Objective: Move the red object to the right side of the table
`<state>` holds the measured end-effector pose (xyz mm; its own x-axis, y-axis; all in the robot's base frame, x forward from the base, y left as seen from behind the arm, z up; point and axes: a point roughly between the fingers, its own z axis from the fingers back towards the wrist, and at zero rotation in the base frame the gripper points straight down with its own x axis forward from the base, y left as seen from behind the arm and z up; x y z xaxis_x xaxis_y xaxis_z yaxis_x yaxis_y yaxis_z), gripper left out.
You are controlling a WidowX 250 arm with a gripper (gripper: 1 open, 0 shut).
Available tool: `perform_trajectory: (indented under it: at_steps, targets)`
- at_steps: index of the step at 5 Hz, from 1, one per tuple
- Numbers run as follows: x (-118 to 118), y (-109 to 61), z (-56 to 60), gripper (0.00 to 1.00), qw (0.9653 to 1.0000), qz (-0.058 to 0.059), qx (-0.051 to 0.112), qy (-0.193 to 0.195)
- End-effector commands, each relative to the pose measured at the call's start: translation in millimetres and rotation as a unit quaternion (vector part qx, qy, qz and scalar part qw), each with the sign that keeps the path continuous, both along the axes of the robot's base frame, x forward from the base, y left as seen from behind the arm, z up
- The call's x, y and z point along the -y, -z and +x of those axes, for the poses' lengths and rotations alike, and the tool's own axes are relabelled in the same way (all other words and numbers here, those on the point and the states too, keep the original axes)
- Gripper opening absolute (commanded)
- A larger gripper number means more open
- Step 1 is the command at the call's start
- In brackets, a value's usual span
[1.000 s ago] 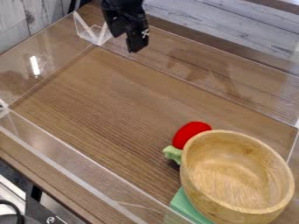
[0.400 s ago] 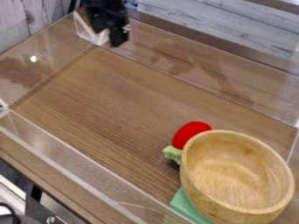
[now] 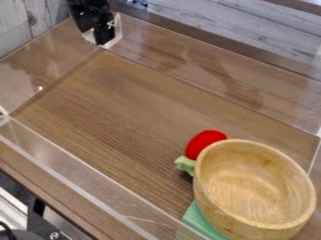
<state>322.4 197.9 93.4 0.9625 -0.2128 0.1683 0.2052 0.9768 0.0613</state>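
Observation:
The red object [image 3: 205, 144] is a small round toy fruit on a green leafy base, sitting on the brown wood-grain table [image 3: 126, 112] and touching the left rim of the wooden bowl. The bowl hides part of it. My black gripper [image 3: 99, 36] hangs at the far top left corner of the table, pointing down, well away from the red object. Its fingers stand open with nothing between them.
A light wooden bowl [image 3: 253, 194] stands at the lower right on a flat green block [image 3: 194, 223]. Low clear acrylic walls [image 3: 75, 178] border the table on all sides. A clear bracket sits at the top left corner behind the gripper.
The gripper has slid left along the far edge of the table toward the top left corner, staying open. The red object and bowl have not moved.

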Motion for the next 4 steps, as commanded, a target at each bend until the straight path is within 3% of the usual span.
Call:
perform_trajectory:
  at_steps: [1, 3, 4]
  targets:
    - [-18.2, -22.2, 11.8, 1.0, 0.9997, 0.002, 0.023, -0.007]
    - [-15.7, -11.6, 22.7, 1.0, 0.9984, -0.02, 0.017, -0.051]
    - [-13.2, -16.8, 23.1, 1.0, 0.9984, -0.029, 0.016, -0.047]
